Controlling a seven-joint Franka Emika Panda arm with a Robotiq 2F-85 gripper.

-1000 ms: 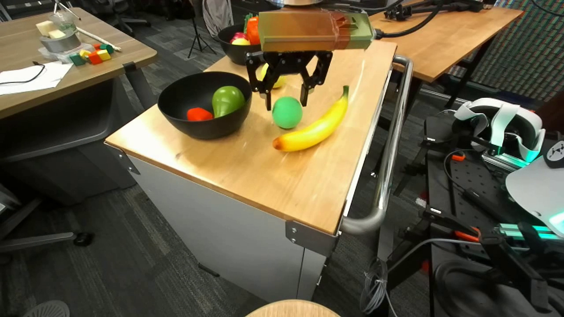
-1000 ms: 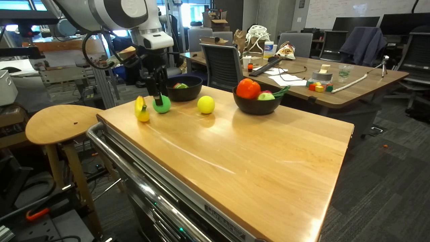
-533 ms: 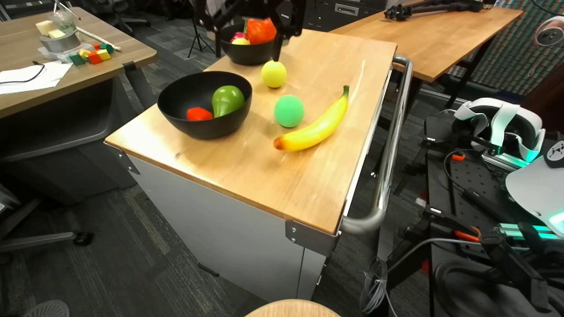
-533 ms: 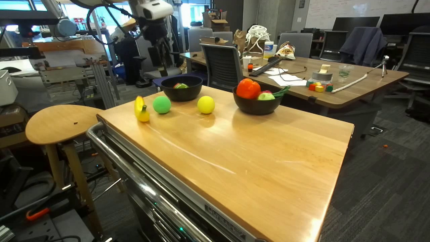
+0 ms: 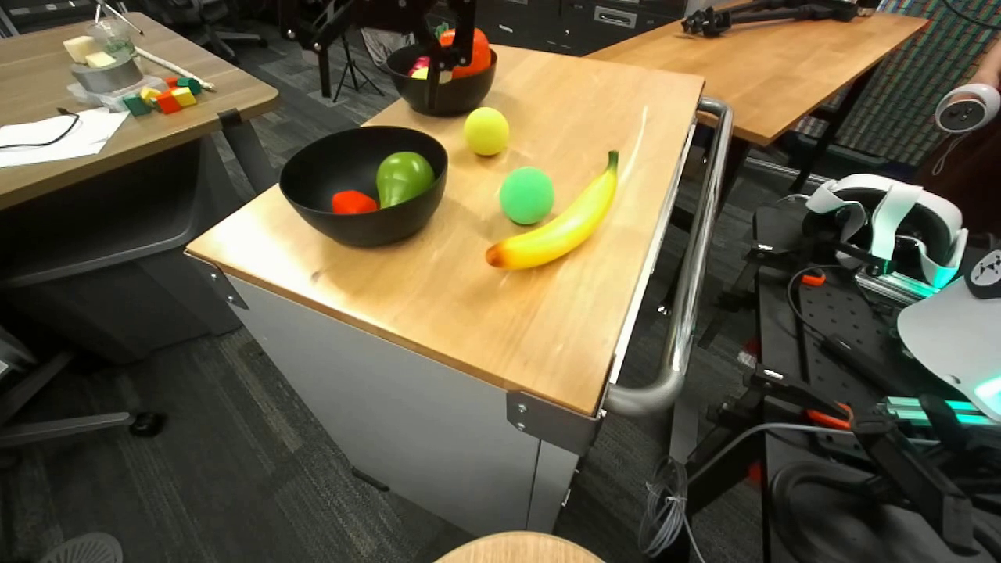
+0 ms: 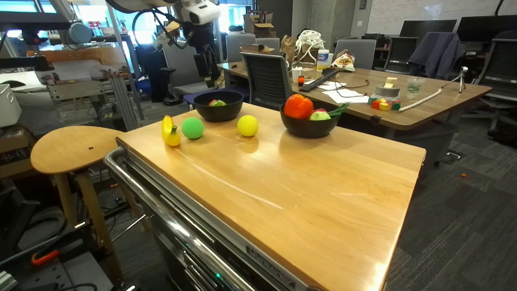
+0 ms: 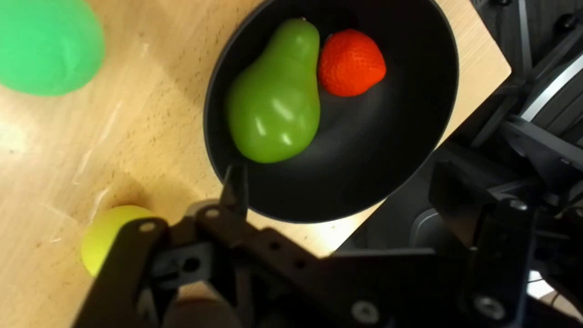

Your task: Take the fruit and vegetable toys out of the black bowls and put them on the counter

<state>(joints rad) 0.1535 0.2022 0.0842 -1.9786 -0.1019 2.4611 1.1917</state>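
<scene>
Bench: the goal surface, partly filled. Clock positions take the near bowl as centre, as seen in an exterior view, unless stated otherwise.

Far bowl: at 1 o'clock, not yet emptied.

Claw: jaws stand wide apart and grip nothing. Compared with a second ago, the claw is higher, clear of the green ball, and appears poised above the near bowl. Judgement: one placement is complete and the next pick is being set up.

Banana: on the bench, at 3 o'clock, beyond the green ball.

Pear: inside the near bowl, at 9 o'clock in the wrist view; probably the next target.

Large red piece: in the far bowl, awaiting removal.

Green ball: on the bench, at 3 o'clock. It lies nearer the banana than a second ago (contact cannot be confirmed), which suggests that it rolls after release. Let round shapes settle before withdrawing.

Yellow ball: on the bench, at 2 o'clock.

Small red fruit: inside the near bowl, at 1 o'clock in the wrist view, just beside the pear.
</scene>
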